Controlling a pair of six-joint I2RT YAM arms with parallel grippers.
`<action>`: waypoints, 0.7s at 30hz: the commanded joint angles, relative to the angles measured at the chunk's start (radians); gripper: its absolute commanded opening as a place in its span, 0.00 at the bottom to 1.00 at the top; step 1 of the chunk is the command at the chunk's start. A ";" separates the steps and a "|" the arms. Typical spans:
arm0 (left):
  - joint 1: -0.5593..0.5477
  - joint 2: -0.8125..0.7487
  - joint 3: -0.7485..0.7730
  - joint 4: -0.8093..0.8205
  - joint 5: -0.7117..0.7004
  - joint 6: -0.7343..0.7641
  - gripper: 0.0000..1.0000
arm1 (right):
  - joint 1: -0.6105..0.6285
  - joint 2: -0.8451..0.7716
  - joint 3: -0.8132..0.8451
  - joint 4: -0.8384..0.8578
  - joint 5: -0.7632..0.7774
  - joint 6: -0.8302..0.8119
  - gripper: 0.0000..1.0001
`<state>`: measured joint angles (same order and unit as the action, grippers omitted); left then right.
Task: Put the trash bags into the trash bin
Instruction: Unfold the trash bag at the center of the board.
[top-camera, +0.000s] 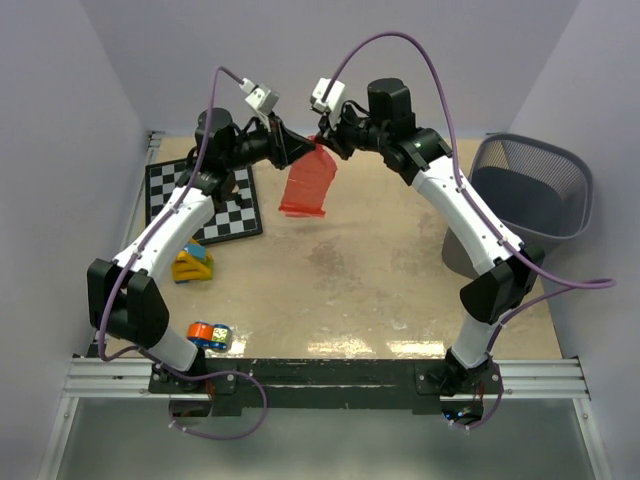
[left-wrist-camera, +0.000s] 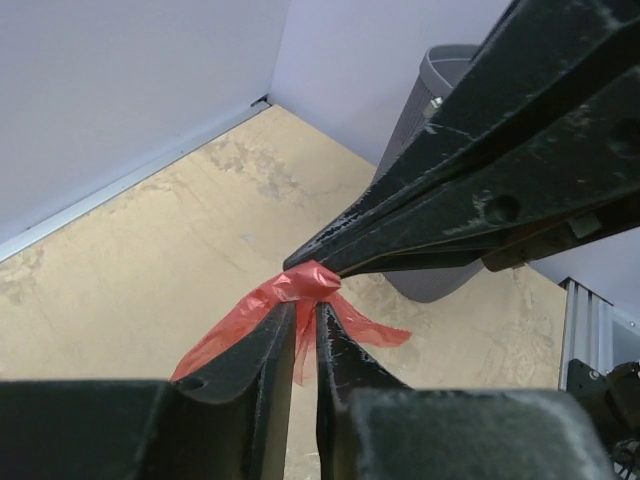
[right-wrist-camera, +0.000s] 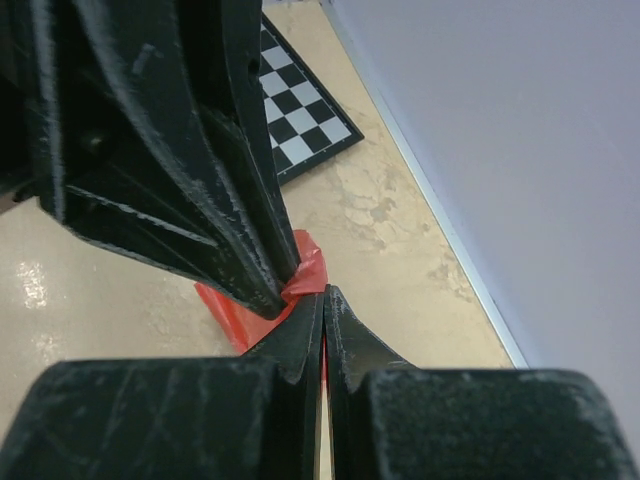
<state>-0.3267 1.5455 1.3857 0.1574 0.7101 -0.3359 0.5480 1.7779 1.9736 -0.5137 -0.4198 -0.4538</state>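
A thin red-orange trash bag (top-camera: 305, 185) hangs limp in the air above the back middle of the table. My right gripper (top-camera: 322, 140) is shut on its bunched top, and in the right wrist view the film (right-wrist-camera: 225, 305) shows just past the pinched tips (right-wrist-camera: 325, 295). My left gripper (top-camera: 305, 145) meets it tip to tip from the left. In the left wrist view the jaws (left-wrist-camera: 307, 308) stand a narrow gap apart, with a strand of the bag (left-wrist-camera: 300, 283) running between them. The dark grey mesh trash bin (top-camera: 530, 190) stands upright at the right edge, also in the left wrist view (left-wrist-camera: 430, 90).
A chessboard (top-camera: 205, 200) lies at the back left, under the left arm. A yellow toy (top-camera: 192, 265) and a blue-and-orange toy (top-camera: 208, 335) sit on the left side. Pale walls close in the table on three sides.
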 joint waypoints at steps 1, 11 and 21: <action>0.008 0.028 0.064 -0.001 0.012 -0.020 0.08 | 0.004 -0.029 0.028 0.044 0.006 0.023 0.00; 0.011 -0.016 0.039 -0.101 -0.110 0.115 0.00 | -0.011 -0.031 -0.004 0.064 0.108 0.047 0.00; 0.011 -0.042 0.012 -0.064 -0.141 0.103 0.00 | -0.014 -0.055 -0.027 0.083 0.095 0.282 0.34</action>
<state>-0.3225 1.5471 1.4040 0.0586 0.5873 -0.2420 0.5404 1.7775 1.9614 -0.4820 -0.3267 -0.3077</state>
